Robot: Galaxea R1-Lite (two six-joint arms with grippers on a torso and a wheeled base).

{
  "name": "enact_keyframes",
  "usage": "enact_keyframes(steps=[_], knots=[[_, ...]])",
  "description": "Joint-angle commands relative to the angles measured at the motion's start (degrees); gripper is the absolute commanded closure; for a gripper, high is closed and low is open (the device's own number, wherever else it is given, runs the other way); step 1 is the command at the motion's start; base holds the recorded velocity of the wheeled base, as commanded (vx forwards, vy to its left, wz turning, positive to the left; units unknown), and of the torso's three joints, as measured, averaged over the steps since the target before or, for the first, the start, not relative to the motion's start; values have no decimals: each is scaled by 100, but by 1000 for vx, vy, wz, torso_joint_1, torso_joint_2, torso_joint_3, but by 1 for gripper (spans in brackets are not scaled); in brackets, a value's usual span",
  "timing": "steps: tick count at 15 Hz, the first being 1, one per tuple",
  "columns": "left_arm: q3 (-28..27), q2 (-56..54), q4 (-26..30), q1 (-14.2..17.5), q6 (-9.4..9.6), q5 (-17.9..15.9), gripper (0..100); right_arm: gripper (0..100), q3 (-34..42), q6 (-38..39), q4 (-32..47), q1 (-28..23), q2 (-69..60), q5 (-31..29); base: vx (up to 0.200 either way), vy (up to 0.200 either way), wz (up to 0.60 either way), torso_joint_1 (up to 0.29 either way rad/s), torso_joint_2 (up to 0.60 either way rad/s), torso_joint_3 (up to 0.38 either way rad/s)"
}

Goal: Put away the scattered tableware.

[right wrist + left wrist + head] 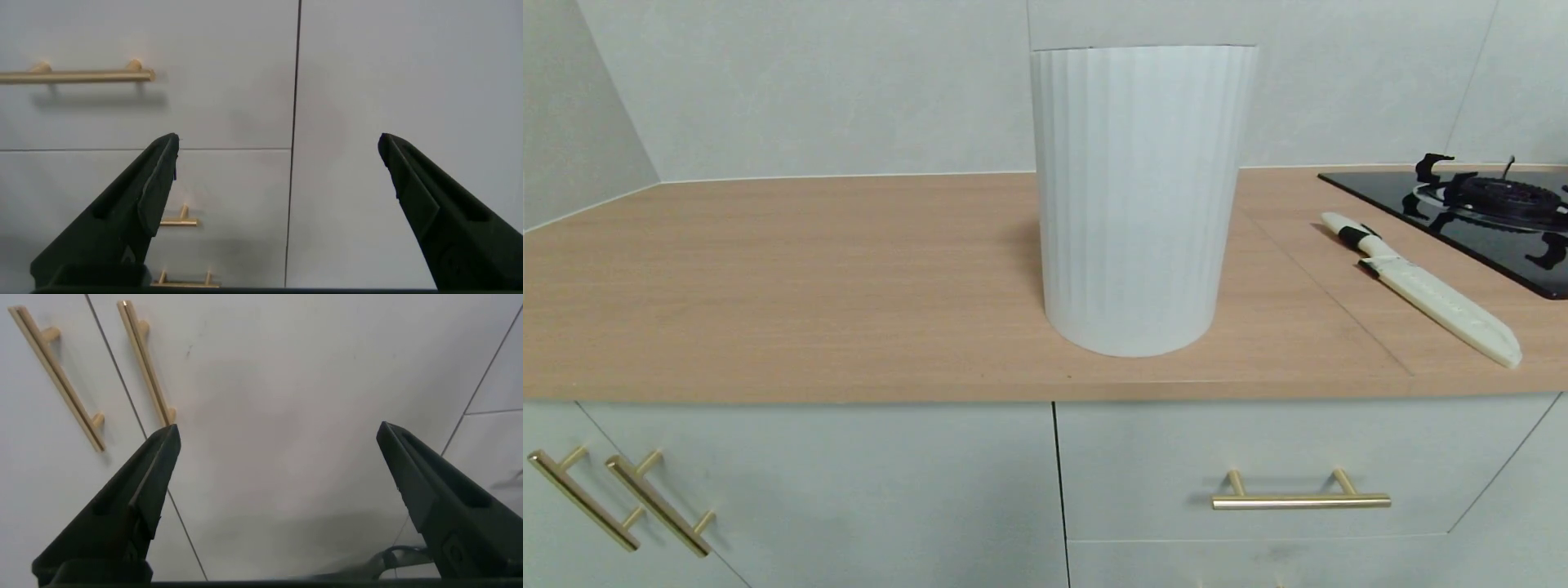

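Diagonally near right front corner of worktop (pixel 768 286): cream knife (pixel 1421 287), black-banded handle; ribbed white holder (pixel 1135 196) mid-front; left gripper (pixel 278 429), right gripper (pixel 278 139) spread wide.

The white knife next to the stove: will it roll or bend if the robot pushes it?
The knife lies flat on the smooth counter, so it would probably slide or spin rather than roll. Its blade looks straight and stiff, so likely no bending. It seems slim, so probably light, but hard to pinch from flat.
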Motion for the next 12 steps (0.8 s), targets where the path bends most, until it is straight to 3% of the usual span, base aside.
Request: enact_keyframes(steps=[1,12], knots=[[7,2,0,-2,0,-2,0,0,2,-1,-1,-1,7,4,0,0,0,193,-544,-310],[7,2,0,-2,0,-2,0,0,2,-1,-1,-1,7,4,0,0,0,182,-493,-284]])
